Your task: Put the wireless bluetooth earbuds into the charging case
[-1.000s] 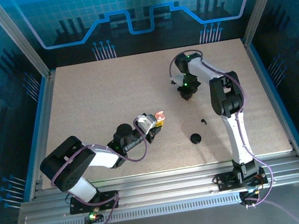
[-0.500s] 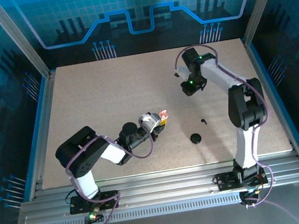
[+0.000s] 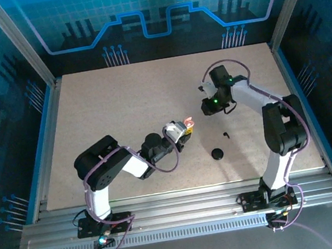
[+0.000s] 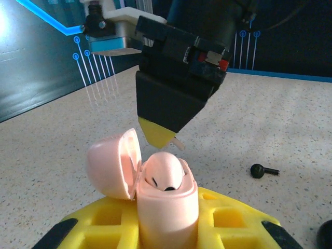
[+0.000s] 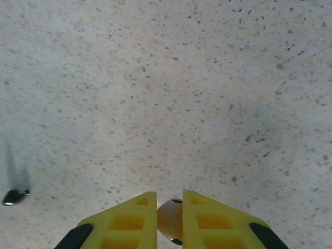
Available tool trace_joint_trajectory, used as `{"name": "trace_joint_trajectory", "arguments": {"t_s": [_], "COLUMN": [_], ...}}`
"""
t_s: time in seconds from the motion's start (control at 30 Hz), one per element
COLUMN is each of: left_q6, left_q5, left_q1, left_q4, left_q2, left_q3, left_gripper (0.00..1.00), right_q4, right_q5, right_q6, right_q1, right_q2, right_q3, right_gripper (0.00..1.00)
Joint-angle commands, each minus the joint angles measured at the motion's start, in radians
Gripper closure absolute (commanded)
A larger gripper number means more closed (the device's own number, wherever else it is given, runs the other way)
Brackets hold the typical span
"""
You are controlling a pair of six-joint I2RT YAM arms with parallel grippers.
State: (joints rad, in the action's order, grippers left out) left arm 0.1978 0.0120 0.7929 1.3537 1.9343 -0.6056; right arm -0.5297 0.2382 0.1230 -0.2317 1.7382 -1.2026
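Case stands open, clamped in my left tool; my right tool, closed on a pale earbud, hovers near it. Seating looks undone.

Table: matt, speckled, stone-look finish. Charging case: smooth pink plastic, slight sheen. Left gripper fingers: matt yellow plastic.

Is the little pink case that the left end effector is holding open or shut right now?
Open. The pink case has its lid swung back to the left, so the inside of the case shows from above.
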Motion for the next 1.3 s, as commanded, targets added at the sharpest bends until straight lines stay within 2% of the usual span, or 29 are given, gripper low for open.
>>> {"name": "trace_joint_trajectory", "arguments": {"t_s": [0.0,0.33,0.73,1.27], "left_q6": [0.002,0.007,0.009,0.012], "left_q5": [0.032,0.068,0.077,0.073], "left_q1": [0.016,0.032,0.036,0.038], "left_q4": [0.047,0.048,0.048,0.048], "left_q2": [0.024,0.036,0.048,0.055], "left_q3": [-0.027,-0.044,-0.064,-0.074], "left_gripper": [0.81,0.81,0.81,0.81], "right_q4": [0.151,0.348,0.443,0.571], "right_q5": [0.100,0.164,0.078,0.039], "right_q6": [0.176,0.455,0.642,0.757], "right_q1": [0.015,0.010,-0.057,-0.142], "right_q2": [-0.098,-0.270,-0.523,-0.490], "right_q3": [0.081,0.272,0.424,0.444], "right_gripper": [0.86,0.86,0.84,0.84]}}
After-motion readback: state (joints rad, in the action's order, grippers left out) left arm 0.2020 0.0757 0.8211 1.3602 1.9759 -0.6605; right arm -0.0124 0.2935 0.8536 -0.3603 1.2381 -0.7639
